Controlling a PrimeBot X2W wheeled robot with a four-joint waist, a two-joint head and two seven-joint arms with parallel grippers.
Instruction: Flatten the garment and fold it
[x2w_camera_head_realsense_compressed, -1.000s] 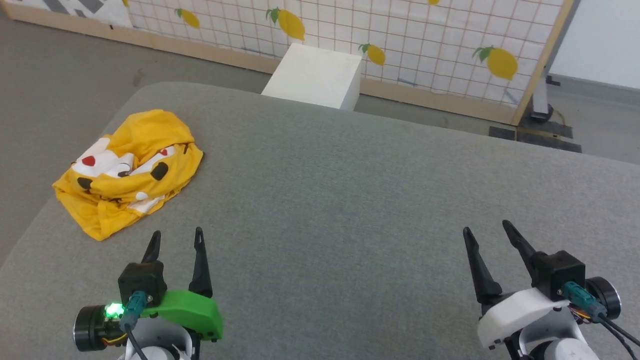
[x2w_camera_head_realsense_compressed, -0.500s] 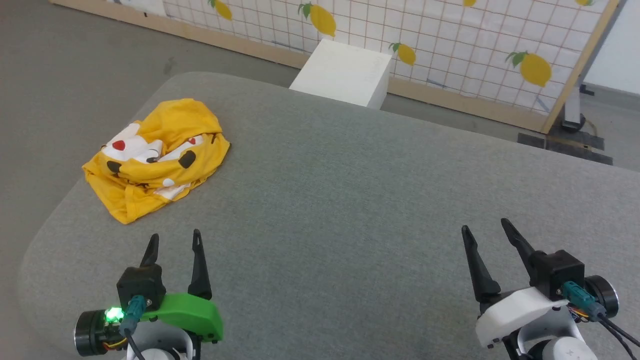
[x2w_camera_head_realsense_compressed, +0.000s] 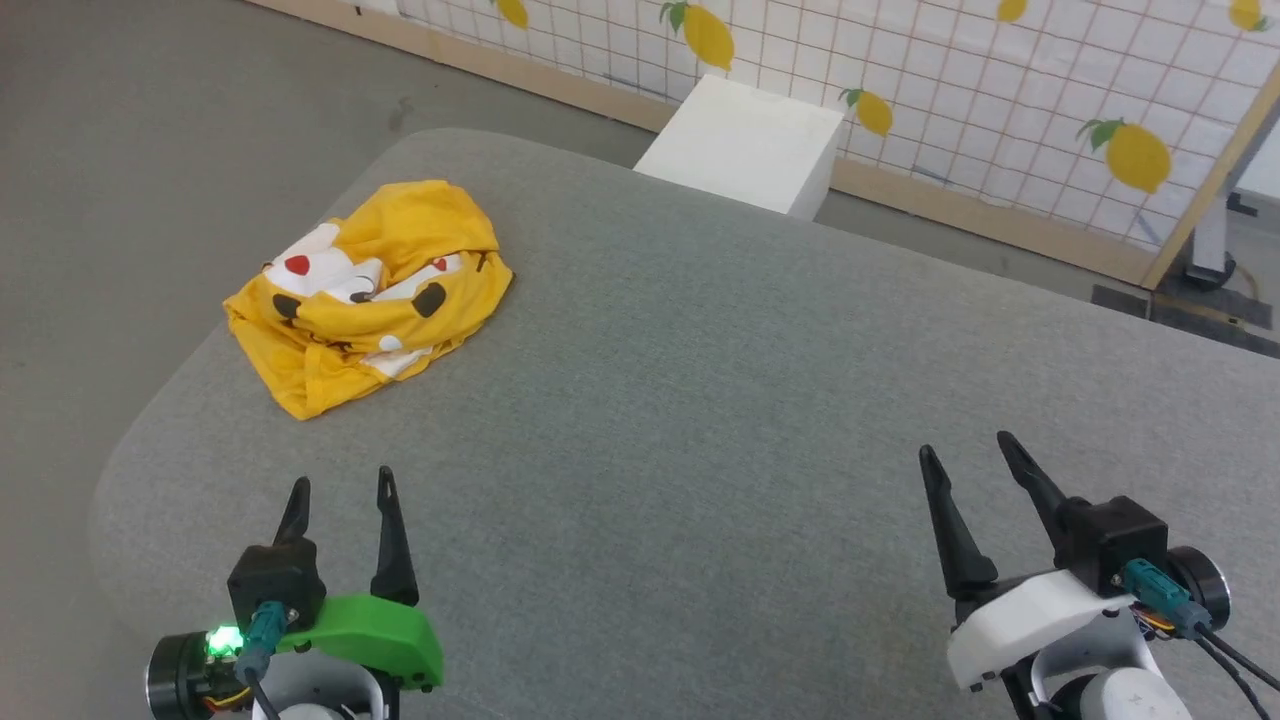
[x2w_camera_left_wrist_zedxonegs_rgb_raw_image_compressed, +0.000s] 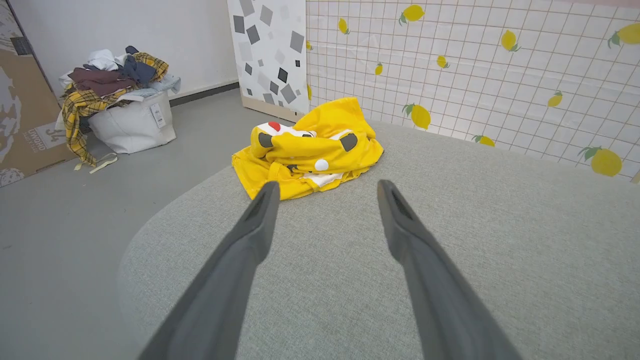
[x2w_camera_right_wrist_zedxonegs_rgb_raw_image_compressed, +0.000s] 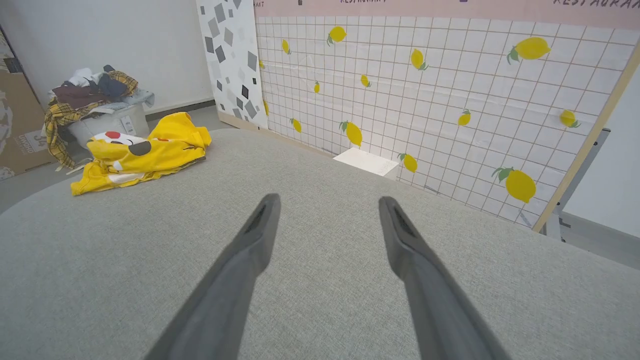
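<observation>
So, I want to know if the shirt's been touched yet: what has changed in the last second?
The head camera swung left, so the yellow shirt, white box and lemon wall slid right together in its view. Nothing was grabbed or released. The shirt lies in the same crumpled heap on the grey table; the left claw and right claw stay open, empty, short of it.

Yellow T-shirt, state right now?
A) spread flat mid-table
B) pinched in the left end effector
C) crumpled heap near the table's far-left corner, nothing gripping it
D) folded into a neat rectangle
C: the T-shirt lies bunched on the grey table, and the left end effector sits open and well short of it.
</observation>
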